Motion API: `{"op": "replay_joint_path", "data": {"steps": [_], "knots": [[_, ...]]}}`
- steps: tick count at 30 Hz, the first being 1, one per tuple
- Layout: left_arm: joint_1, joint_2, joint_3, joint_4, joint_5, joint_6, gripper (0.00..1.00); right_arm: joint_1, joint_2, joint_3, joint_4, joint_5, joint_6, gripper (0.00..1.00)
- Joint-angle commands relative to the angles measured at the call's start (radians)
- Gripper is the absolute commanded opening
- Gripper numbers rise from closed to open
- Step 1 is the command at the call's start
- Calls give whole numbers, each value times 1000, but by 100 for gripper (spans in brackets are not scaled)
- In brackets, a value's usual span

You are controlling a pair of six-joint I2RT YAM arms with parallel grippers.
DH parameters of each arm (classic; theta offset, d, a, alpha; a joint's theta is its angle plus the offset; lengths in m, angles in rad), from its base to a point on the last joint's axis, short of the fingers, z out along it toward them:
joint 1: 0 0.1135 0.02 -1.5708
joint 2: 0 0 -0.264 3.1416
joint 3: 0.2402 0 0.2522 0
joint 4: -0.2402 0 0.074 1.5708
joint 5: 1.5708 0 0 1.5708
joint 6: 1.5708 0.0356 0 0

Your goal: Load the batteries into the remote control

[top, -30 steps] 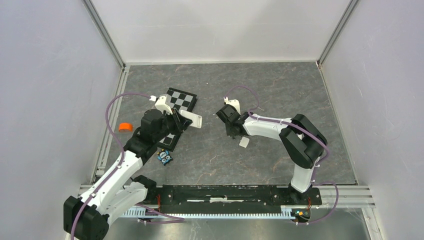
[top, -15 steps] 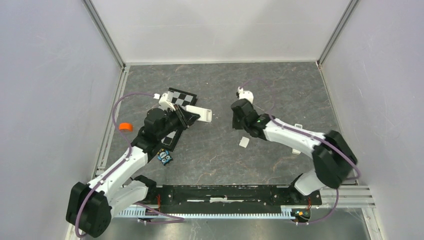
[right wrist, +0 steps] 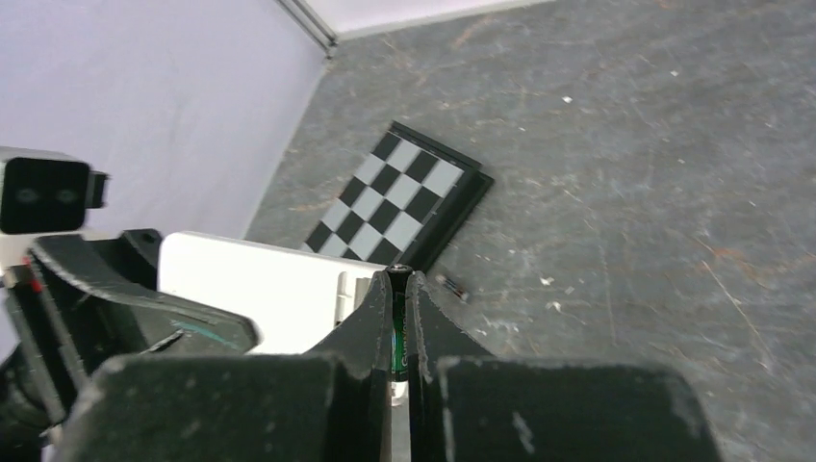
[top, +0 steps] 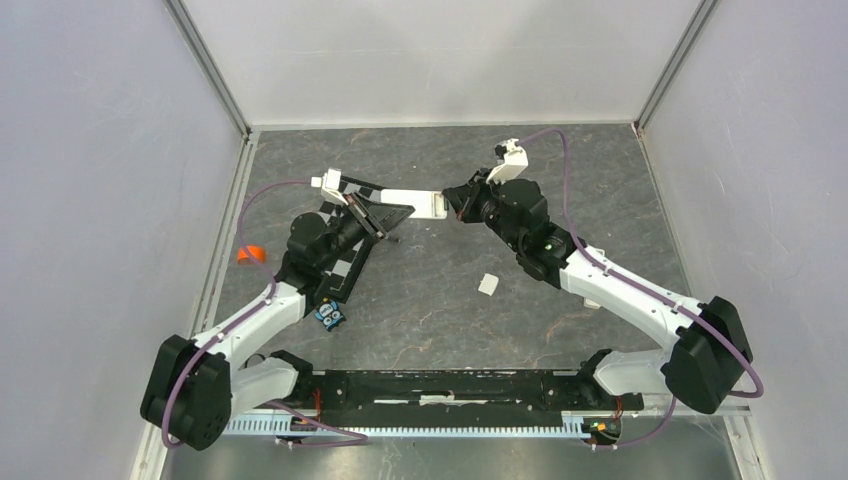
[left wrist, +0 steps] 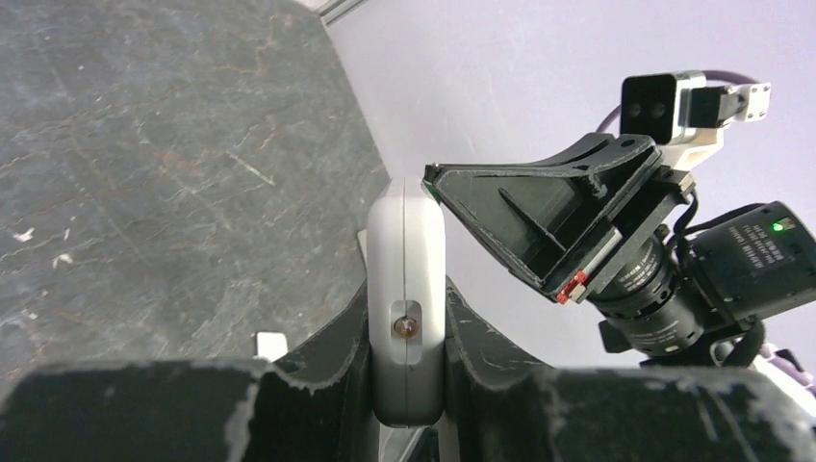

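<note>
**Over the middle of the table: remote in one gripper, battery in the other**

From above, the left gripper (top: 372, 212) is clamped on one end of the remote control (top: 415, 203). The remote is held roughly level above the table (top: 620, 190), and its free end sits just beside the tips of the right gripper (top: 458, 203). A checkered board (top: 347, 268) shows partly under the left arm. A small white square piece (top: 488, 284) lies well apart on the table.

In the left wrist view, the remote control (left wrist: 407, 289) appears end-on, squeezed between both fingers (left wrist: 318, 356). The right gripper's black finger (left wrist: 548, 221) is just past its far end.

In the right wrist view, the right gripper (right wrist: 399, 279) is pinched tight on a slim dark battery (right wrist: 396, 332), with only a greenish sliver showing. The remote's white body (right wrist: 260, 289) lies just behind the tips; contact cannot be told. A loose battery (right wrist: 452, 286) lies on the table by the board's corner (right wrist: 399, 197).
</note>
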Motion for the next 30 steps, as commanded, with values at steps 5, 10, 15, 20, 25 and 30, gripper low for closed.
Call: {"op": "replay_joint_path", "data": {"steps": [5,10,15,20,25,30], "knots": [[2,25,-7,211,18,-177,2,1,-3,49,155,-61,28,0],[1,47,-13,277,18,-246,2,1,17,58,162,-41,40,0],[2,63,-23,343,8,-318,2,4,31,47,167,-36,57,0],[2,78,-30,413,-4,-374,2,4,35,29,162,-37,64,0],[1,87,-29,457,-17,-392,2,6,27,13,159,-53,56,3],[1,115,-24,523,-3,-399,2,6,39,11,145,-82,62,7]]}}
